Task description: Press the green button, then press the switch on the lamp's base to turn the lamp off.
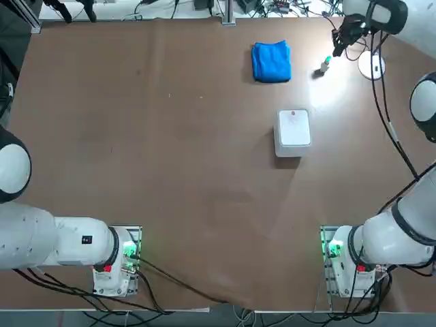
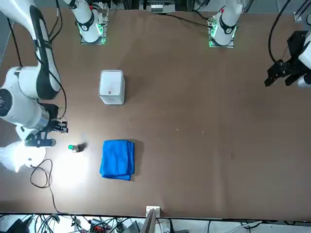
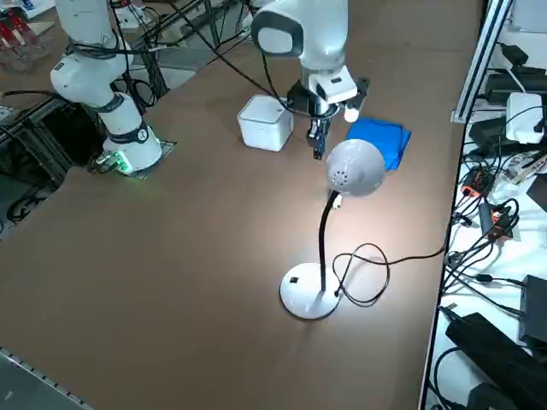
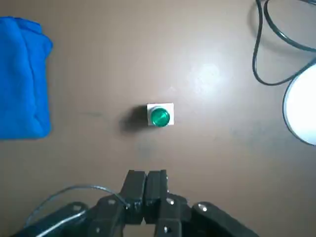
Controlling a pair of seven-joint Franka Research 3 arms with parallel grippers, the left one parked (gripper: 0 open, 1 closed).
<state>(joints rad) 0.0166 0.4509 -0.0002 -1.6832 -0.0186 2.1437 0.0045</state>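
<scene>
- The green button [image 4: 160,117] is sitting on the brown tabletop [image 1: 170,170], far from the robot's base on its right side. It has a shiny round green top on a small pale square body.
- The right gripper [image 4: 146,185] is hanging in the air above the tabletop, close to the button but not touching it. Its two black fingers [image 4: 135,187] are pressing flat against each other, and they are holding nothing.
- The lamp [image 3: 342,184] is standing just beside the button. Its head is round and white with little holes, and it is shining a bright patch on the tabletop.
- A thin black stem is bending up from the lamp's base [image 3: 309,295], which is a flat, smooth, round white disc with a small dark square on top.
- A thin black cord [image 3: 376,265] is curling in loops next to the base.
- A soft blue cloth [image 1: 271,61] is lying folded on the button's other side, a little way off.
- A smooth white box [image 1: 293,131] with rounded corners is sitting nearer the robot, well apart from the button.
</scene>
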